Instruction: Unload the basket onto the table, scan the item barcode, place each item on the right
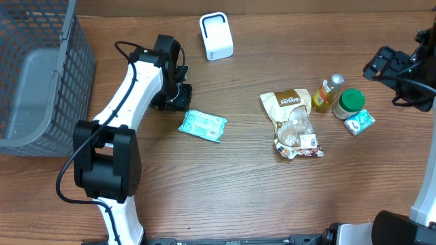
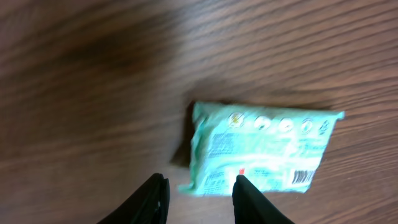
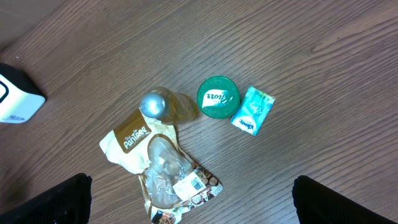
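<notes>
Packet [image 1: 202,125], mint-green, lies flat on the table [image 1: 238,197] just beside the left hand [image 2: 202,198], whose jaws stand apart, empty. Right hand [image 3: 194,202] gapes wide above pouch [image 1: 293,119], bottle [image 1: 325,94] and jar [image 1: 349,103]; white scanner [image 1: 216,36] stands well apart.

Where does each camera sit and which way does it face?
Overhead: above the table, looking straight down; left arm and right arm show.
Left wrist: on the left arm, looking down at the green packet; parted jaws at bottom edge.
Right wrist: on the right arm, looking down at the snack bag, bottle and jar; open jaws in bottom corners.
Shared: overhead and left wrist both show the green packet.
</notes>
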`<state>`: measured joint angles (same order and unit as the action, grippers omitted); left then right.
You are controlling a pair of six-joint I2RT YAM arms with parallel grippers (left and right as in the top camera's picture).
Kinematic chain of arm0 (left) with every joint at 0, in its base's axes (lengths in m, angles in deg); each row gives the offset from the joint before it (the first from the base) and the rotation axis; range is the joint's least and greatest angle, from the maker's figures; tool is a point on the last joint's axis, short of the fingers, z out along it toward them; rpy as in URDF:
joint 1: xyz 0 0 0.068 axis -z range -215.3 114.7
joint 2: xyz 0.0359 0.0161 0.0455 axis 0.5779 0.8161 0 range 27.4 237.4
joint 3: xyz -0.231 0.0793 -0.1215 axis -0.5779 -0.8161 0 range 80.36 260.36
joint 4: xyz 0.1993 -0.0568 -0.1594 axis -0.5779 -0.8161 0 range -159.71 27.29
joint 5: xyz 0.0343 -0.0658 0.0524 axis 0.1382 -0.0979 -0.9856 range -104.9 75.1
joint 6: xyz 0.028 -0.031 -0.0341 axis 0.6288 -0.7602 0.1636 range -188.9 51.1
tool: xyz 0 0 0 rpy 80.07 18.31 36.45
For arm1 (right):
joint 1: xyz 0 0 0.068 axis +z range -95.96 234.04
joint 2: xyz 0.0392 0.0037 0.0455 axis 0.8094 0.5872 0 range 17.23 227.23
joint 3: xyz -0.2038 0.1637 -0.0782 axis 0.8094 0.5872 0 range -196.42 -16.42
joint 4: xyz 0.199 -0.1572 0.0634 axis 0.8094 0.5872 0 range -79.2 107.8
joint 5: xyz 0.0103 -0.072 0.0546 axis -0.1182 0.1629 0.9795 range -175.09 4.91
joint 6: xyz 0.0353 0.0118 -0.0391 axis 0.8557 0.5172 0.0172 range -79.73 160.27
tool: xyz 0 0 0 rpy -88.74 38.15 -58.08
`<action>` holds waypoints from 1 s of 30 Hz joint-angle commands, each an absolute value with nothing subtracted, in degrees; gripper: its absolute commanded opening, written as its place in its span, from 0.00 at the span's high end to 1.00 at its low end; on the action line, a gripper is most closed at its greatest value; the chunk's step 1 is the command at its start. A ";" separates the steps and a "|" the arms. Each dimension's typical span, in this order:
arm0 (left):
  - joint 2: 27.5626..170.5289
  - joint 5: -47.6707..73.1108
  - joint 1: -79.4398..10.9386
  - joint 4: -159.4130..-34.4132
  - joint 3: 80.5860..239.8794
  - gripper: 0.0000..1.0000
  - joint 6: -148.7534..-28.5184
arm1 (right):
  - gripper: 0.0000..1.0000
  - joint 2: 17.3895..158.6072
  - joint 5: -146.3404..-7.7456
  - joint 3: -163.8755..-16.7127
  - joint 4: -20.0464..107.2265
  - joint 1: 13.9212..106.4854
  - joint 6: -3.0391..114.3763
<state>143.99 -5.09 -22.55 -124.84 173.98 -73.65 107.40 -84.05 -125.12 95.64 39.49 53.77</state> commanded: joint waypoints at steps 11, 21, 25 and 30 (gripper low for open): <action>144.30 0.00 -22.11 -117.38 166.96 0.66 -70.16 | 0.00 106.76 -84.35 -126.26 95.36 39.45 53.99; 144.30 0.02 -22.09 -116.01 163.42 0.66 -70.18 | 0.00 106.76 -84.35 -126.26 95.36 39.45 53.99; 144.30 0.04 -22.09 -114.91 161.19 0.73 -70.18 | 0.00 106.76 -84.35 -126.26 95.36 39.45 53.99; 144.28 4.85 -21.78 -118.47 160.23 0.85 -70.18 | 0.00 106.76 -84.35 -126.26 95.36 39.45 53.99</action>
